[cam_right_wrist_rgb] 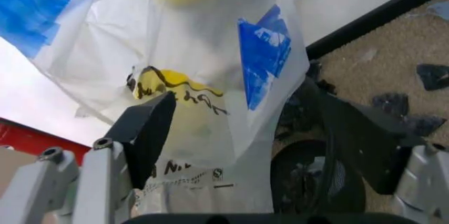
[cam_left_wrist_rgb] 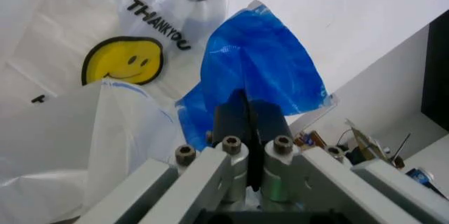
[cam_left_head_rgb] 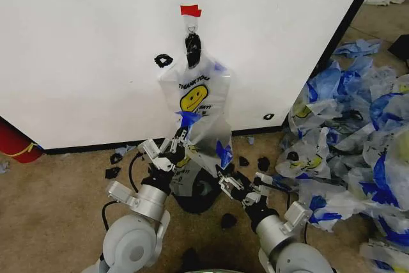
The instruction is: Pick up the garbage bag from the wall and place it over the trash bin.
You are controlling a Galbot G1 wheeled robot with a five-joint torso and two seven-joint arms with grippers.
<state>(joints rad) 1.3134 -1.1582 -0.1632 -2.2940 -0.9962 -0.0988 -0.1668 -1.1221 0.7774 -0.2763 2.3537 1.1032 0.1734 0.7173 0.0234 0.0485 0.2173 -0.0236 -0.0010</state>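
Note:
The garbage bag, white with a yellow smiley and "THANK YOU", hangs from the hook on the wall, under a piece of red tape. My left gripper is shut on the bag's blue handle at its lower left. Its black fingers pinch that plastic. My right gripper is open at the bag's lower right corner, and the bag hangs between its fingers. The black trash bin stands on the floor below the bag, and its rim shows past the right gripper.
A heap of blue-and-white bags covers the floor to the right. Small black scraps lie along the wall's base. A red object sits at the far left. Black marks dot the wall.

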